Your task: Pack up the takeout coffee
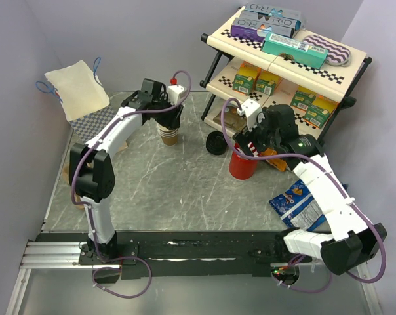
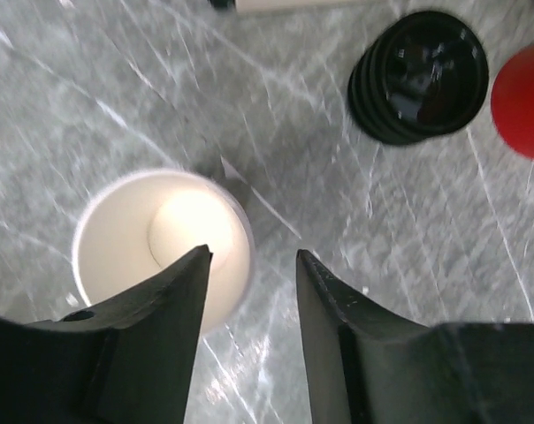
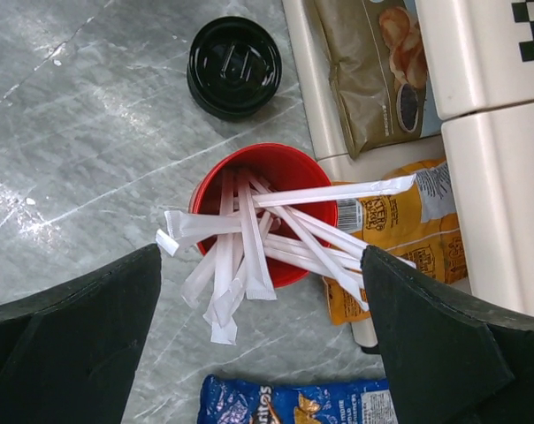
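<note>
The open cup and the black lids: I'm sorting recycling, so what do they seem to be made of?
Open cup: likely paper, matte brown outside in the top view, white inside with a rolled rim. Whether it has a coating can't be told. Black lids: probably thin plastic, glossy, with bright reflections and moulded ridges.

Table top (image 1: 178, 197): grey marble-pattern surface with pale veins. It fills my top view in front of the shelf rack (image 1: 221, 36). The rack has three tiers of cream shelves with black-and-white checker edging on a black frame, and stands at the far right corner. Plain pale lavender walls (image 1: 119, 39) close in behind the rack and on both sides. Opposite the rack, along the near edge, runs a black mounting rail (image 1: 204, 244). Light is even and soft, with faint glare on the table top.
</note>
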### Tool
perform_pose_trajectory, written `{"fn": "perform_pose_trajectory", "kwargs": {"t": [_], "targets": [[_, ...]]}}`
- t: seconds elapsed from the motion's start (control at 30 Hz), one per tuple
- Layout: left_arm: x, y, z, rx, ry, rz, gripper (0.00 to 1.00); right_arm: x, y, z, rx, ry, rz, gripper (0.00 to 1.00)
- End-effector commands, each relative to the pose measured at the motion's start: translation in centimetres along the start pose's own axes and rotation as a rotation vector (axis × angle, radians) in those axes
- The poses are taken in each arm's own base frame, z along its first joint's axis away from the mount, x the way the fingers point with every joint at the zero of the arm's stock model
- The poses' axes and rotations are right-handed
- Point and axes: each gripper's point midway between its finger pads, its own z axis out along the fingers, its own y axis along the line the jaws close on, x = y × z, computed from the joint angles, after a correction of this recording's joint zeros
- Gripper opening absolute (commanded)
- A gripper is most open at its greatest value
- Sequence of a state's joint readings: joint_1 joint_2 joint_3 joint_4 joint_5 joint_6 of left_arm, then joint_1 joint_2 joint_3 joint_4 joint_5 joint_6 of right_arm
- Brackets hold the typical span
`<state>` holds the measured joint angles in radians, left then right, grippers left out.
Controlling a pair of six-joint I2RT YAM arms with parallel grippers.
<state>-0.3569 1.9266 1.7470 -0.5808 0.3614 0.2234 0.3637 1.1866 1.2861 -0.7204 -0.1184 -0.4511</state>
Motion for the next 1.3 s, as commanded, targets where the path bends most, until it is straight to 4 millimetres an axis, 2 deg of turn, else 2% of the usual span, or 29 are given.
{"fn": "perform_pose_trajectory", "kwargs": {"t": [0.0, 0.27, 0.5, 0.63, 1.0, 1.07, 1.27], "targets": [[0.0, 0.0, -1.5, -0.042, 0.055, 0.018, 0.49, -0.9, -0.2, -0.5, 0.001, -0.043, -0.001, 1.00], [0.2, -0.2, -0.7, -0.019, 0.058, 0.012, 0.40, -0.6, -0.1, -0.7, 0.000, -0.033, -0.006, 1.00], [0.2, 0.3, -0.3, -0.028, 0.063, 0.047, 0.43, -0.2, -0.2, -0.7, 0.008, -0.029, -0.006, 1.00], [0.8, 0.6, 0.4, -0.023, 0.089, 0.067, 0.43, -0.2, -0.3, -0.7, 0.009, -0.026, -0.005, 1.00], [0.6, 1.0, 0.9, -0.026, 0.094, 0.086, 0.28, 0.2, -0.3, -0.6, 0.009, -0.019, -0.003, 1.00], [0.6, 0.9, 0.7, -0.025, 0.095, 0.092, 0.22, 0.0, -0.3, -0.6, 0.010, -0.021, -0.004, 1.00], [0.8, 0.9, 0.5, -0.024, 0.102, 0.110, 0.16, -0.1, -0.4, -0.5, 0.011, -0.021, -0.001, 1.00]]}}
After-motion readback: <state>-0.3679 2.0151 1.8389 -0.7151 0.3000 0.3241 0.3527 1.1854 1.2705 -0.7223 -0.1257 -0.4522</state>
